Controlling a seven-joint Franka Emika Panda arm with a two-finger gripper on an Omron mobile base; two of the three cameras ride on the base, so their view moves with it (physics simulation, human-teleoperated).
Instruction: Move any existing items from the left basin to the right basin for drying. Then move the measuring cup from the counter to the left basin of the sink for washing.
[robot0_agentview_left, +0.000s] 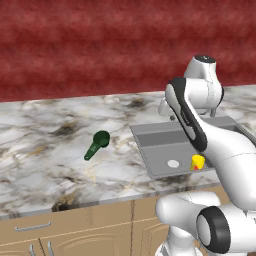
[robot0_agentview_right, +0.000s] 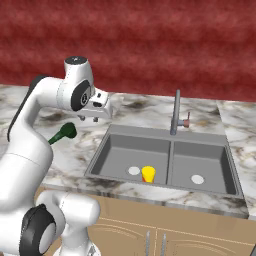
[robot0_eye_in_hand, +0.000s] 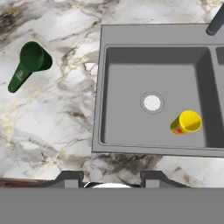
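The tool (robot0_eye_in_hand: 111, 177), its fingers apart and holding nothing, hangs above the marble desk (robot0_eye_in_hand: 57, 127), so nothing is done: the small yellow cup (robot0_eye_in_hand: 187, 122) lies in the grey left basin (robot0_eye_in_hand: 131, 74), the dark green plastic scoop (robot0_eye_in_hand: 27, 64) on the desk.

Even, bright rendered light, no glare; soft shading darkens the left basin (robot0_eye_in_hand: 131, 74) walls toward twelve o'clock, edges sharp, textures slightly blurry.
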